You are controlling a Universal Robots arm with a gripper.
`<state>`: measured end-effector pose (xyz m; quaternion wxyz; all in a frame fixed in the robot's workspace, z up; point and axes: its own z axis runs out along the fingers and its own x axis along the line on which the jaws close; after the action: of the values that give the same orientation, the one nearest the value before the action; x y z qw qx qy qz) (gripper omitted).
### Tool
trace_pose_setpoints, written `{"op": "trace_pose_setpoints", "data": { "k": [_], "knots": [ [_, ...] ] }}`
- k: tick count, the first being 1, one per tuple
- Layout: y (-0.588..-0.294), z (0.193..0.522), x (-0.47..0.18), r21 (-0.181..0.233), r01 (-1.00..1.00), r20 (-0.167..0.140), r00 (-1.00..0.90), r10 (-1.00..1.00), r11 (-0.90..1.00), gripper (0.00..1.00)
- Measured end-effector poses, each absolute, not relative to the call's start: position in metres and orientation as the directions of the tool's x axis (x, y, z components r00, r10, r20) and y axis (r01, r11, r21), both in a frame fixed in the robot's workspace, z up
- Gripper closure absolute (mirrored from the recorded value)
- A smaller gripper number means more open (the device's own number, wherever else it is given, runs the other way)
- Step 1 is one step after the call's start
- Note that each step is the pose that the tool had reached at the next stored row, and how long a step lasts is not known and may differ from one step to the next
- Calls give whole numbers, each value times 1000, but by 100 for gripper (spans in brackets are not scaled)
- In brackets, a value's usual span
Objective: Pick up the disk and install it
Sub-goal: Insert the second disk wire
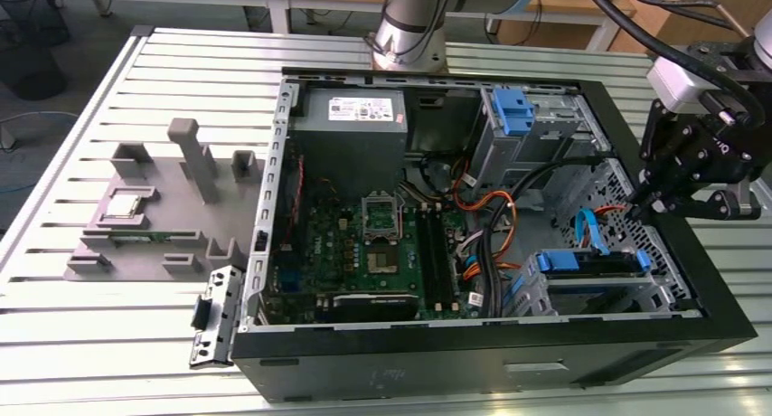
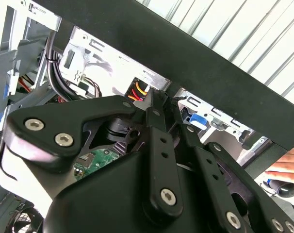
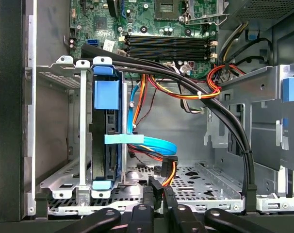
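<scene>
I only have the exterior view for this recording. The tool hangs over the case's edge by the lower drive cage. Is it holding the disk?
Observer: No. In the first wrist view the tool is shut with nothing in it, and the disk stands on edge in the metal cage ahead of it.
Operator: Is a cable plugged into it?
Observer: It doesn't look like it. The blue flat cable runs past the cage, and its end lies across the edge of the disk.
Operator: Is anyone close by?
Observer: Yes. The second wrist view shows a person's hand just outside the black case wall.
</scene>
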<state>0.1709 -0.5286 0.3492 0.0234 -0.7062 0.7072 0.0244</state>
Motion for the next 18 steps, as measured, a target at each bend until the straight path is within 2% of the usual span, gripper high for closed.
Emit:
{"op": "trace_pose_setpoints", "data": {
  "k": [6, 7, 18],
  "knots": [
    [-529, 349, 171, 1, -1000, -67, -1, -998, 1, 79],
    [-529, 349, 171, 1, -1000, -67, -1, -998, 1, 84],
    [-529, 349, 171, 1, -1000, -66, -1, -998, 1, 84]
  ]
}}
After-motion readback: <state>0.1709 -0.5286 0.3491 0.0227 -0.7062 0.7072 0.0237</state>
